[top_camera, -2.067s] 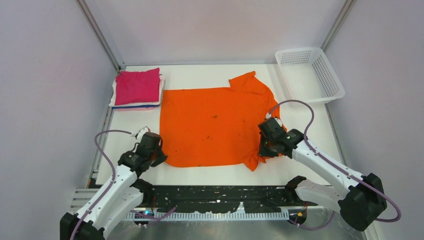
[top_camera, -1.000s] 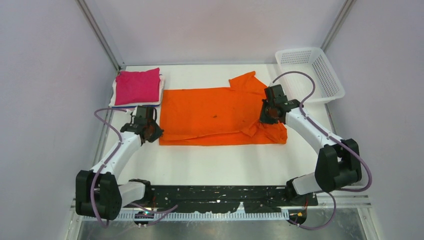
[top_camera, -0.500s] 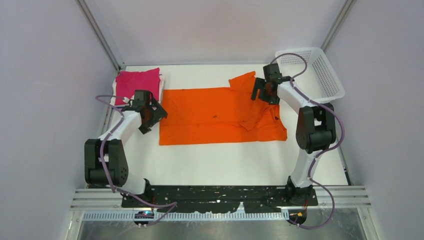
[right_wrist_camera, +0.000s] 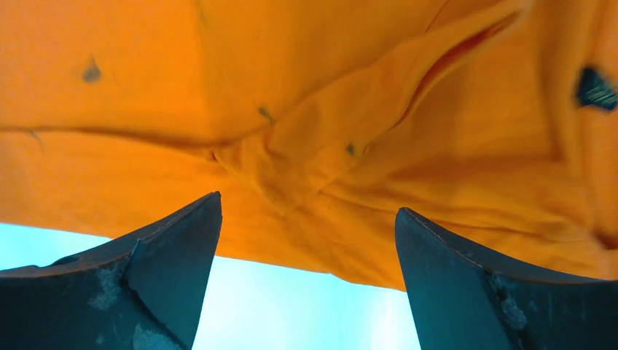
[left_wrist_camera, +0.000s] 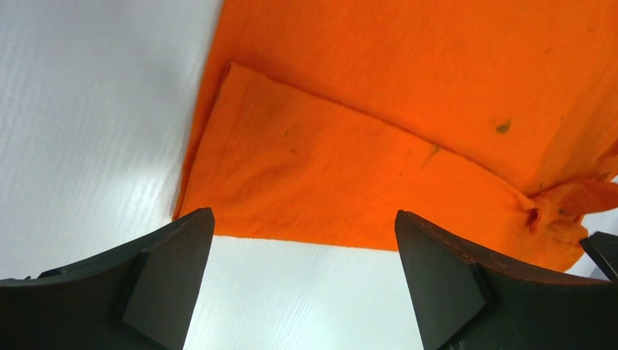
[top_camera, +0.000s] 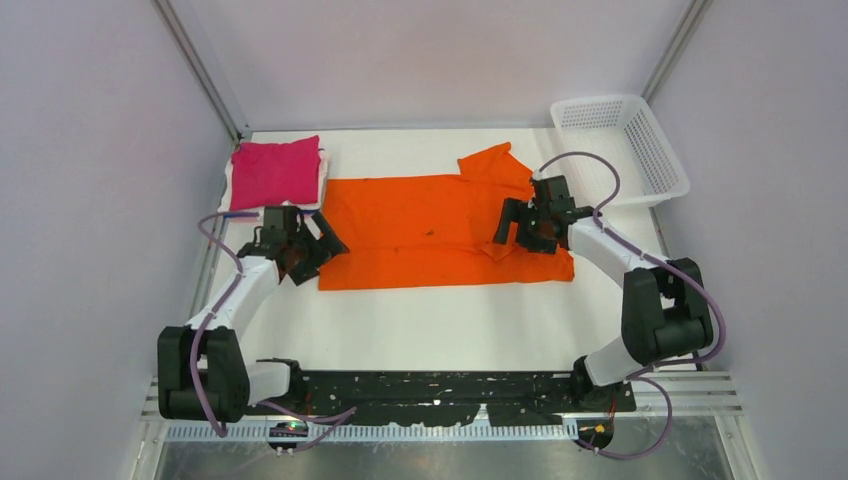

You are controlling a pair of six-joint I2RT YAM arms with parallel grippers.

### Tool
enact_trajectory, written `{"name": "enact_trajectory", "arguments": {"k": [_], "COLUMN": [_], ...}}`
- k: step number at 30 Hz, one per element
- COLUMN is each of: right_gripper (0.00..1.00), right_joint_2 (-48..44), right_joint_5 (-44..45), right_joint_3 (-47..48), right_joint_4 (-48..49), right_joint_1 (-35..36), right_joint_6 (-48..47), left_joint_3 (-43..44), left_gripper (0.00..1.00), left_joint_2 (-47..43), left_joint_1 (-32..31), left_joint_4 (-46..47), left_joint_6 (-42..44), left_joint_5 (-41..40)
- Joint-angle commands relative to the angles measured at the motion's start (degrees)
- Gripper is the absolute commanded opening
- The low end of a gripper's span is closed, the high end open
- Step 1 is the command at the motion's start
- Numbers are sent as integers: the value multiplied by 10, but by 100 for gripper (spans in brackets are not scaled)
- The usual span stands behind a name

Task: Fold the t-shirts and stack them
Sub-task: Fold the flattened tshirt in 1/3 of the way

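Observation:
A bright orange t-shirt (top_camera: 430, 230) lies partly folded into a long strip across the middle of the white table (top_camera: 440, 325). One sleeve pokes out at its far right and its near right end is bunched. My left gripper (top_camera: 318, 255) hovers open at the strip's left end. The left wrist view shows the orange t-shirt (left_wrist_camera: 408, 124) ahead of the left gripper (left_wrist_camera: 303, 214), with bare table between the fingers. My right gripper (top_camera: 505, 222) stands open over the wrinkled right end. In the right wrist view the right gripper (right_wrist_camera: 309, 204) holds nothing. A folded magenta-pink t-shirt (top_camera: 275, 172) tops a stack at far left.
A white plastic lattice basket (top_camera: 655, 150) stands at the far right corner. White and blue cloth edges show under the pink shirt. Walls close in on the left, right and back. The arms' black base rail (top_camera: 440, 395) runs along the near edge.
The shirt's near edge was carried to its middle. Both grippers then opened and let go. Since half a second ago both have drawn back toward the near side over the strip's ends.

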Motion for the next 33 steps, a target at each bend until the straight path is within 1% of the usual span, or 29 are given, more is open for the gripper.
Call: {"name": "enact_trajectory", "arguments": {"k": [1, 5, 13, 18, 22, 25, 29, 31, 33], "right_gripper": [95, 95, 95, 95, 96, 96, 95, 95, 95], "right_joint_2": [5, 39, 146, 174, 208, 245, 233, 210, 180], "right_joint_5": [-40, -51, -39, -27, -5, -3, 6, 13, 17], "right_joint_3": [-25, -20, 64, 108, 166, 232, 260, 255, 228], "right_joint_4": [56, 89, 109, 135, 149, 127, 117, 108, 104], "right_joint_1": [20, 29, 37, 40, 41, 41, 40, 41, 41], "right_joint_6": [16, 25, 40, 70, 87, 88, 65, 50, 42], "left_joint_3": [-28, -34, -28, -29, -27, -24, -21, -20, -18], "left_gripper": [100, 100, 100, 100, 100, 99, 100, 100, 100], "left_joint_2": [-11, -10, -11, -21, -26, -29, -32, -28, -19], "left_joint_1": [-6, -7, -6, -6, -7, -6, -6, -8, -12], "left_joint_4": [55, 57, 38, 32, 30, 29, 39, 49, 68], "left_joint_6": [4, 6, 14, 16, 16, 16, 15, 13, 8], "left_joint_5": [54, 58, 44, 38, 35, 37, 54, 65, 75]}}
